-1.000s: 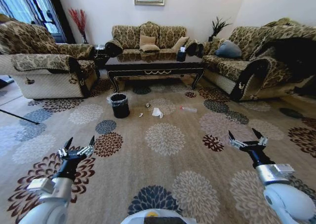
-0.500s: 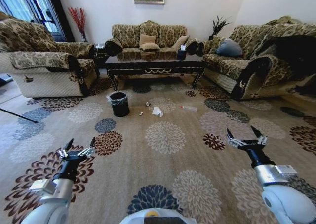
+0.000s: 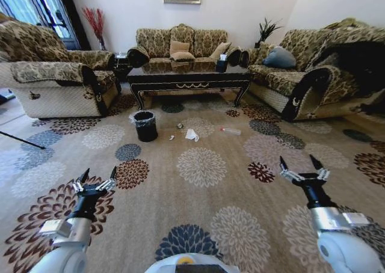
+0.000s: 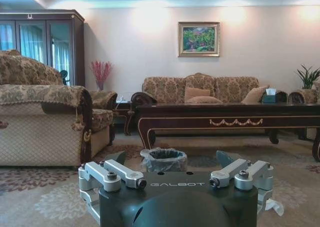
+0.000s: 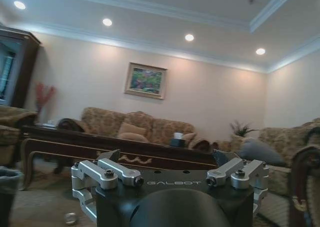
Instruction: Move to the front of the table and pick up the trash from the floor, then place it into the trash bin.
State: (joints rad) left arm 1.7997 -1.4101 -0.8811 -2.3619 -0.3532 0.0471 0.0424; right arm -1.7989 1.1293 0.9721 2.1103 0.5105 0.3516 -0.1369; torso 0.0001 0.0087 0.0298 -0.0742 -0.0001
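The dark table (image 3: pixel 189 80) stands far ahead between the sofas. In front of it, on the carpet, sits the black trash bin (image 3: pixel 145 126) with a clear liner. To the bin's right lies the trash: a crumpled white tissue (image 3: pixel 191 135), a tiny white scrap (image 3: pixel 171 138), a small dark bit (image 3: pixel 180 127) and a clear bottle (image 3: pixel 229 131). My left gripper (image 3: pixel 96 178) and right gripper (image 3: pixel 304 168) hang open and empty above the near carpet, well short of the trash. The left wrist view shows the bin (image 4: pixel 163 160). The right wrist view shows a round metallic bit (image 5: pixel 70 218).
Patterned sofas ring the table: one on the left (image 3: pixel 57 80), one at the back (image 3: pixel 180 44), one on the right (image 3: pixel 313 74). A small dark box with white tissue (image 3: pixel 221 65) stands on the table. Open flowered carpet (image 3: pixel 201 183) lies between me and the trash.
The whole head picture has shifted a little: table, bin and trash sit slightly higher, so the camera has moved. Both grippers stay open and sit at nearly the same height in the picture.
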